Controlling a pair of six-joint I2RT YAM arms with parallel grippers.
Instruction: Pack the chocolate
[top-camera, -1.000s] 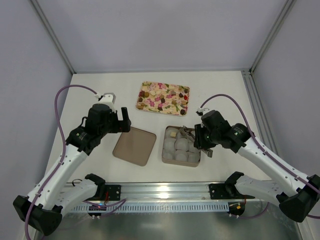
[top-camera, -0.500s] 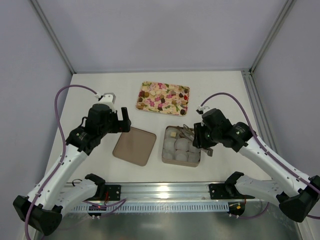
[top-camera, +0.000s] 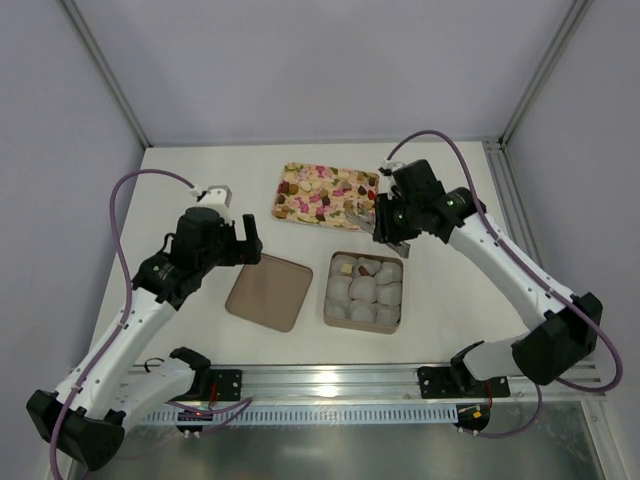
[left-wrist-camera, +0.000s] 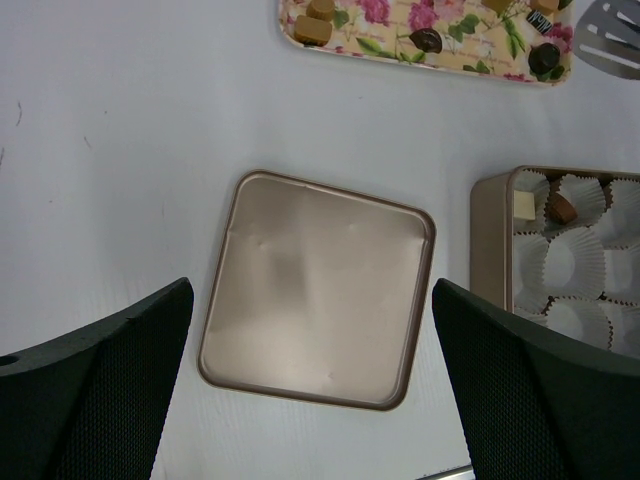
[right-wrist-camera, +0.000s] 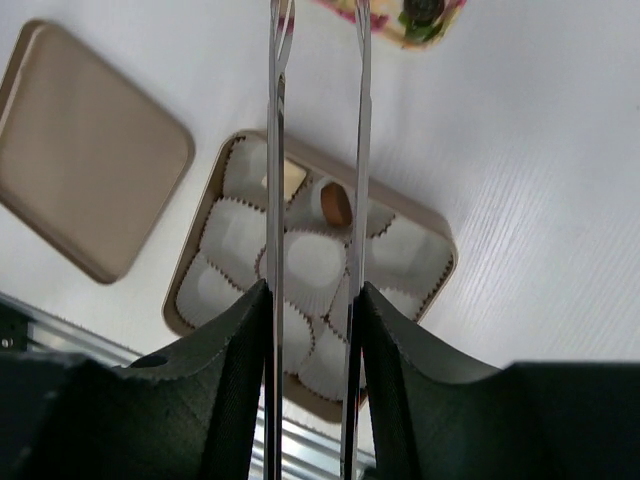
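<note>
Chocolates (top-camera: 322, 195) lie on the floral tray (top-camera: 300, 215), also seen in the left wrist view (left-wrist-camera: 426, 40). The gold box (top-camera: 329, 300) holds white paper cups. A brown piece (right-wrist-camera: 335, 205) and a pale tan piece (right-wrist-camera: 291, 180) sit in its far cups, also in the left wrist view (left-wrist-camera: 563, 208). My right gripper (top-camera: 388, 222) is shut on metal tongs (right-wrist-camera: 276, 150), held above the gap between box and tray. The tong blades are slightly apart with nothing between them. My left gripper (left-wrist-camera: 310, 330) is open and empty above the box lid (left-wrist-camera: 318, 290).
The lid (top-camera: 268, 291) lies flat left of the box. The cell's side walls stand close on both sides, and a metal rail (top-camera: 330, 380) runs along the near table edge. The tong tip (left-wrist-camera: 615, 40) shows by the tray's right end.
My right arm has risen from the box and swung away toward the floral tray's right end, carrying the tongs. The left arm has not moved.
</note>
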